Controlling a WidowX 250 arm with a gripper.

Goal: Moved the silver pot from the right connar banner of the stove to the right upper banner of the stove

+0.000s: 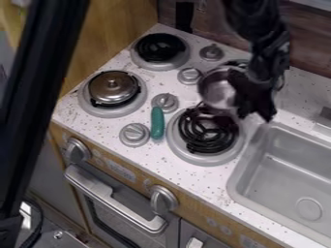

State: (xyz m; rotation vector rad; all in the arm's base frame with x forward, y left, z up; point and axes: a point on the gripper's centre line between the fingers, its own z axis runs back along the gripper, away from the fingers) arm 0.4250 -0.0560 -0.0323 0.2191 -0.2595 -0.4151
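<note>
One toy kitchen unit takes up most of the cam. view, w/ its speckled white countertop [90, 124] on top and an oven door [123, 213] in front. Next in size, the grey sink [236, 186], set into the top at R. My black arm comes in from the top edge, R of ctr., and my gripper [255, 109] hangs over the rear R part of the stove, right at the R side of the silver pot [218, 89]. How far open I am, I can't tell; same for whether I've got a grip on the pot or merely overlap it from this angle. Burners next: front R burner [208, 131], bare black coil on a grey ring; front L burner [90, 106] w/ a round silver lid [113, 87] over it; rear L burner [160, 47], bare coil. Pot sits in view btwn. the front R and rear R burners, its near edge overlapping the back of the front R coil; its height I can't judge. Smaller stuff: 4 grey knobs [134, 134] on the stovetop btwn. L and R burners, and a teal object [157, 123] just beside the nearest knob.
</note>
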